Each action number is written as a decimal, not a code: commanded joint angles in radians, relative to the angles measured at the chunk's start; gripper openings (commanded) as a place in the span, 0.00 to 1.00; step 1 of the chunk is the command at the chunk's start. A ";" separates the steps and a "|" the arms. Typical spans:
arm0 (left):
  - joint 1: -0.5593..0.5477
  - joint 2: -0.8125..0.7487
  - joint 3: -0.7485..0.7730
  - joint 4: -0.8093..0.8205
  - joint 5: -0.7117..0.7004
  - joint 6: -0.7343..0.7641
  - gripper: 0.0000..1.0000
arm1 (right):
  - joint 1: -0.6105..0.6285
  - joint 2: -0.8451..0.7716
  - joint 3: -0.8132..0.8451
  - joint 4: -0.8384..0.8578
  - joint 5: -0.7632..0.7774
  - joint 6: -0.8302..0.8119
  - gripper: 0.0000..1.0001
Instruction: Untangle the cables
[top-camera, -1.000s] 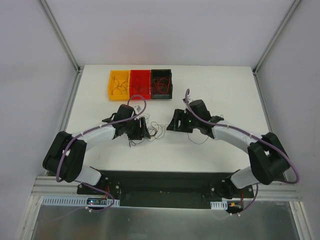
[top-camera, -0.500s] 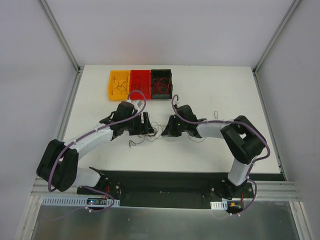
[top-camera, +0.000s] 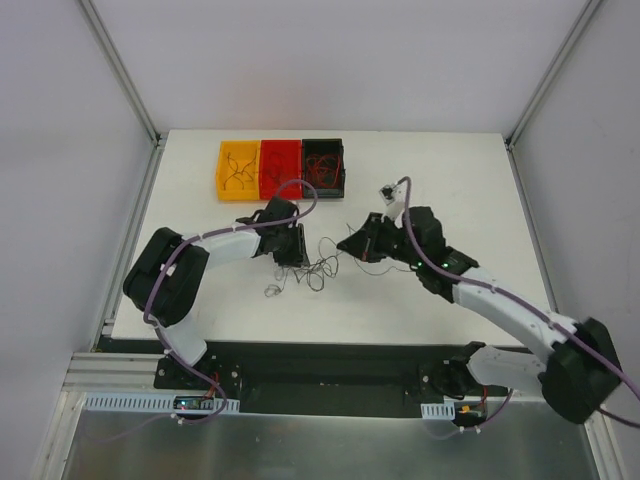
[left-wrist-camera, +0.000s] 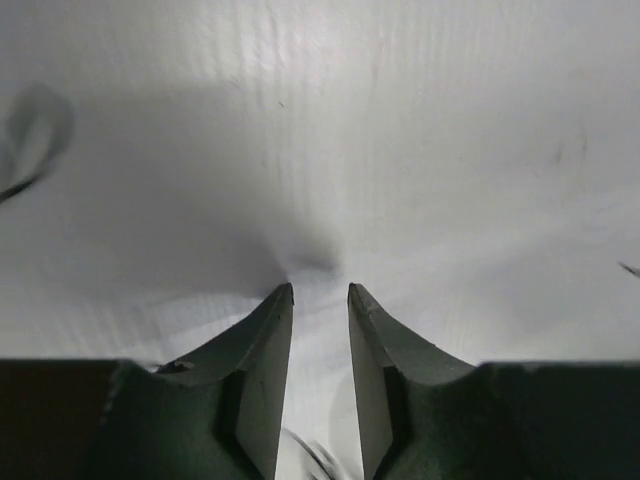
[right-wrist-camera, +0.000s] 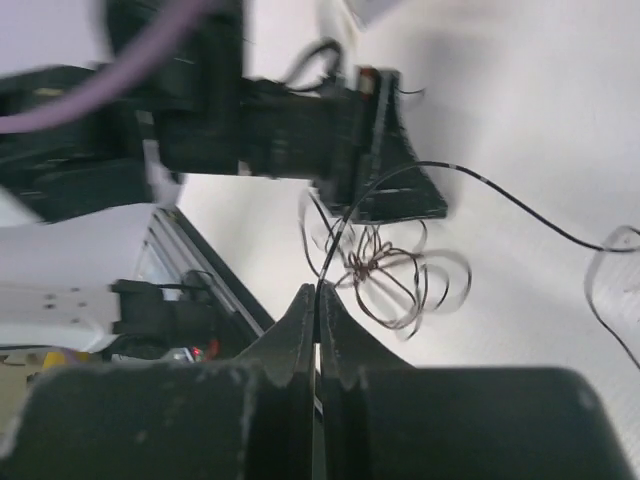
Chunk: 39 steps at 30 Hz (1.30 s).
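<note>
Overhead, the cables (top-camera: 315, 268) are seen tangled on the table (top-camera: 440, 170) between the left gripper (top-camera: 297, 250) and the right gripper (top-camera: 350, 243); at the left wrist, fingers (left-wrist-camera: 262, 385) are shown slightly parted over the table; at the right wrist, one black strand (right-wrist-camera: 335, 235) is pinched by closed fingers (right-wrist-camera: 293, 335).

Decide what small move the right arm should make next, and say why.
Probably draw the right gripper slowly away from the left gripper. Its jaws look shut on one thin dark cable that rises past the tangle lying on the table beside the left gripper. A gentle pull may slide that strand free.
</note>
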 joint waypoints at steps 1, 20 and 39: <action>0.012 0.002 -0.019 -0.021 -0.046 0.004 0.29 | 0.000 -0.255 0.116 -0.224 0.123 -0.134 0.00; 0.012 -0.518 -0.190 0.048 0.064 0.099 0.59 | -0.153 -0.350 0.383 -0.469 0.105 -0.268 0.00; -0.135 -0.271 -0.074 0.168 0.337 0.000 0.55 | -0.173 -0.327 0.111 -0.501 0.328 -0.403 0.00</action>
